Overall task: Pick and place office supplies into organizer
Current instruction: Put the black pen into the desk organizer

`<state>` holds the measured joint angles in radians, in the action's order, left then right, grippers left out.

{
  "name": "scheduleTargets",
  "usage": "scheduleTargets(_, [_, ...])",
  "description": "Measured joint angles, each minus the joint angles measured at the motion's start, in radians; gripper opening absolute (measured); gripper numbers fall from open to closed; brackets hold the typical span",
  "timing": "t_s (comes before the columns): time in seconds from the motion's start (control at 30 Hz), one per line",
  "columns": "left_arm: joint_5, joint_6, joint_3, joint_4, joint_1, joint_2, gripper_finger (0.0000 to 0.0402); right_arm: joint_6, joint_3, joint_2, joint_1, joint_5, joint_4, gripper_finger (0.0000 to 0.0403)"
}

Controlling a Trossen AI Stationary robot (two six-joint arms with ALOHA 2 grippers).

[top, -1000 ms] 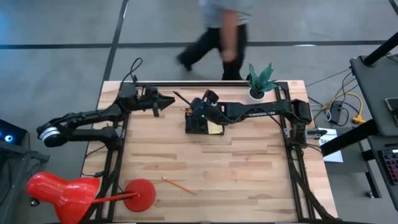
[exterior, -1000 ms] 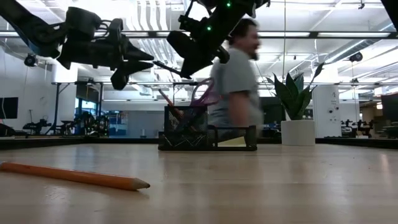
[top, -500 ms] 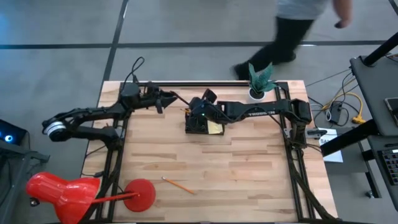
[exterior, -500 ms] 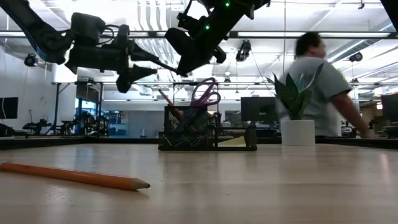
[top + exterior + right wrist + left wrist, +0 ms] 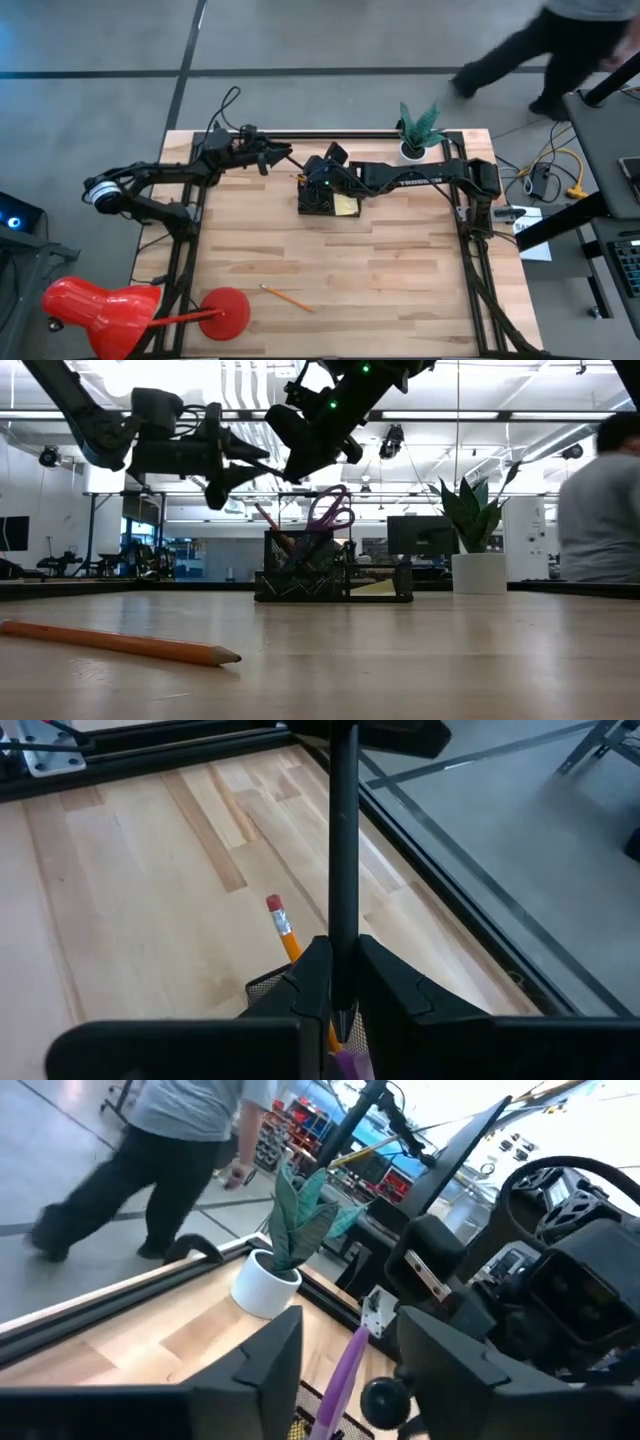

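Right gripper (image 5: 338, 982) is clamped on a dark pen (image 5: 343, 850), held above the organizer (image 5: 320, 197) at the back-centre of the table. Pen runs from the right fingers toward the left gripper (image 5: 281, 155), whose jaws stand apart around or just beside its far end; contact there can't be made out.

Organizer's cup compartment holds purple-handled scissors (image 5: 330, 510) and an orange pencil (image 5: 284, 928), eraser end up. Yellow sticky-note pad (image 5: 346, 206) sits in the lower tray.

One more pencil (image 5: 287, 297) lies loose on the front of the table, well apart from the organizer. Red lamp (image 5: 110, 311) is at the front-left corner, white plant pot (image 5: 412, 151) at the back right, near the right arm.

Surface is a light wood table (image 5: 400, 270) inside a black frame. A person (image 5: 560, 40) shows on the grey floor behind.
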<state>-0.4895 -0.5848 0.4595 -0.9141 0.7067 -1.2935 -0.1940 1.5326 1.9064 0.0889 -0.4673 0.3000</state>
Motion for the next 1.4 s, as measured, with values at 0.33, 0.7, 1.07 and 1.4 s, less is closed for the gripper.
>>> scheduleTargets(0.33, [-0.054, 0.081, -0.002, 0.025, -0.002, 0.02, 0.0018, -0.027, -0.002, 0.002, 0.013, 0.001, 0.015, 0.0031])
scheduleTargets(0.7, [-0.052, 0.178, -0.007, 0.107, -0.001, 0.035, 0.0017, -0.131, -0.006, -0.002, 0.015, -0.06, 0.242, 0.0129])
scheduleTargets(1.07, [-0.093, 0.304, 0.009, 0.221, -0.009, 0.089, 0.0017, -0.185, -0.008, -0.007, -0.006, -0.087, 0.338, 0.018])
scheduleTargets(1.4, [-0.036, 0.679, 0.138, 0.632, -0.08, 0.176, 0.0017, -0.066, 0.016, -0.014, -0.031, -0.077, 0.191, 0.018])
